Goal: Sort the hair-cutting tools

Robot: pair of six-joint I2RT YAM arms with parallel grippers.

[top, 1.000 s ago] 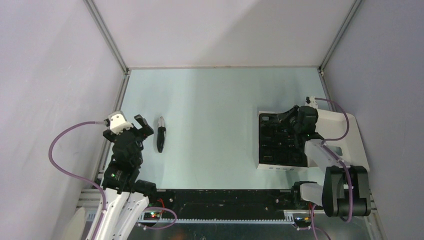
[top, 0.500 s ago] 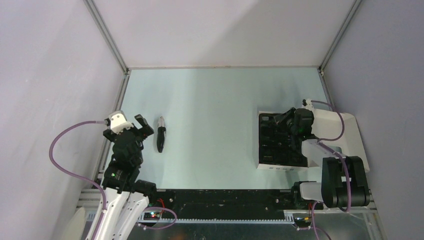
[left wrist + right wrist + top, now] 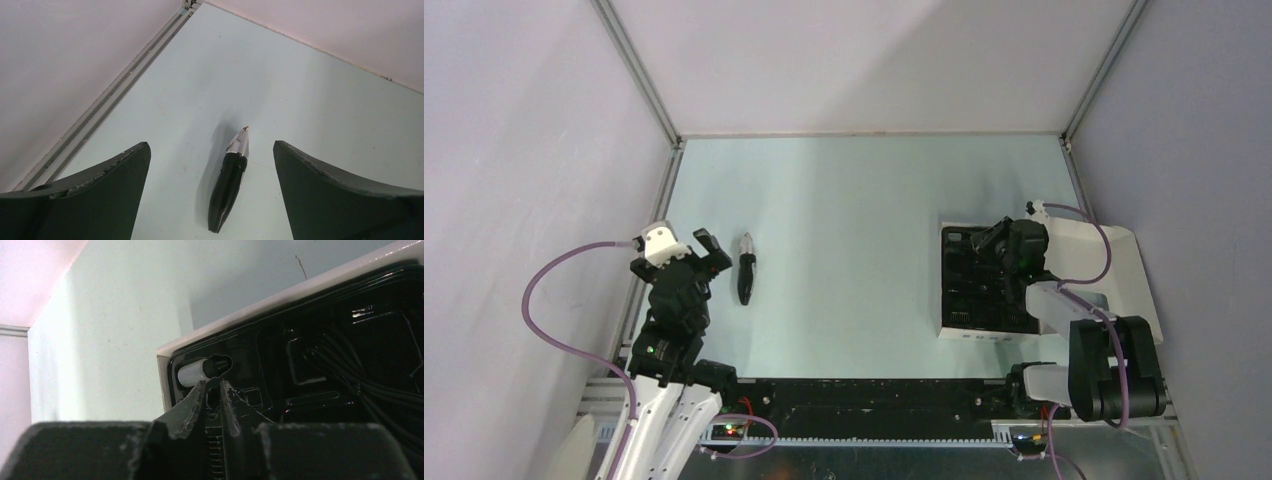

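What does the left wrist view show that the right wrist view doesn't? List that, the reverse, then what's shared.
Left wrist only: the clipper lying on the table ahead of the wide-open left gripper. Right wrist only: the box with its black insert, and the right gripper, nearly closed, over it. Both: pale table and a wall.

Black clipper body (image 3: 226,192), silvery tip (image 3: 240,143); white box (image 3: 163,371), black insert (image 3: 350,335).

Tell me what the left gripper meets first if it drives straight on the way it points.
Likely the back wall, well above the clipper lying on the table just ahead of the open left gripper; depth is unclear.
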